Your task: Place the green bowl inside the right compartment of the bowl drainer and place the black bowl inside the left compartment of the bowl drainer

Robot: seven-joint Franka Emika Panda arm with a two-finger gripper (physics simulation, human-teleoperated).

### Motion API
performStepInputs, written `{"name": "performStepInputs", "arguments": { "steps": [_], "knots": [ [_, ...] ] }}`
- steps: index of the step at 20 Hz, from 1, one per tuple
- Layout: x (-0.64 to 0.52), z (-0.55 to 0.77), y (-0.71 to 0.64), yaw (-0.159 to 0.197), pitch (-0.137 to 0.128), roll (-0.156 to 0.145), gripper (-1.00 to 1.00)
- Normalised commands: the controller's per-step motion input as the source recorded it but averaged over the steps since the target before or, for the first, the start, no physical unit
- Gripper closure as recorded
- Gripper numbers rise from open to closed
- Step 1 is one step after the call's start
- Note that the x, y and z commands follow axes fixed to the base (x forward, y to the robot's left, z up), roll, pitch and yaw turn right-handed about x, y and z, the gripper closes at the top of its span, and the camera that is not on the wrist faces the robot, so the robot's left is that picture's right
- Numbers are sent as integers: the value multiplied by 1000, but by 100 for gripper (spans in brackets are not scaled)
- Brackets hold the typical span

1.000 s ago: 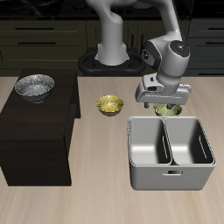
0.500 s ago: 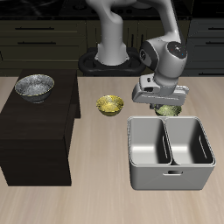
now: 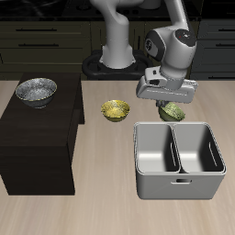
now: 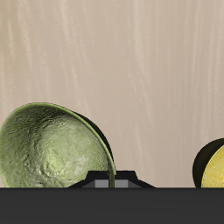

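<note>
The green bowl (image 3: 173, 113) hangs tilted just above the table, right behind the back wall of the bowl drainer (image 3: 180, 189). My gripper (image 3: 168, 103) is shut on its rim. In the wrist view the green bowl (image 4: 52, 149) fills much of the picture, its rim pinched in my gripper (image 4: 112, 178), with bare table beneath. The black bowl (image 3: 36, 91) sits upright on top of a dark cabinet (image 3: 37, 147), far from the gripper. Both drainer compartments hold nothing.
A yellow-gold bowl (image 3: 115, 110) stands on the table between the cabinet and the drainer, close to the green bowl; its edge shows in the wrist view (image 4: 213, 168). The robot's base (image 3: 116, 57) stands behind them.
The gripper has risen a little with the green bowl, lifting it off the table and tipping it. The black and yellow-gold bowls have not moved.
</note>
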Motion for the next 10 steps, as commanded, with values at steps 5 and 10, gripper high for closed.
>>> {"name": "performStepInputs", "arguments": {
  "steps": [5, 10],
  "knots": [
    [158, 657, -161, 10, -57, -11, 100],
    [172, 615, -247, -1, -59, -18, 100]
  ]
}}
